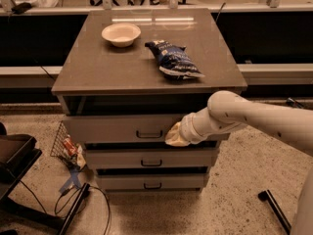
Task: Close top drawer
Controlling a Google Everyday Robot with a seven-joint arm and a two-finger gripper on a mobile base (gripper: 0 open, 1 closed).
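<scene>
Top drawer (112,129): found directly under the cabinet top (98,67), front set slightly proud of the drawer below (112,159), dark gap seen above it | Gripper (174,136): placed against that front, just right of the handle (149,134); its opening cannot be told | On top: bowl (121,34), chip bag (173,60), apart.

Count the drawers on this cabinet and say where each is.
3, stacked: the top drawer just under the tabletop, appearing slightly out; the middle drawer below it; the bottom drawer lowest. The gripper is at the top drawer's front.
</scene>
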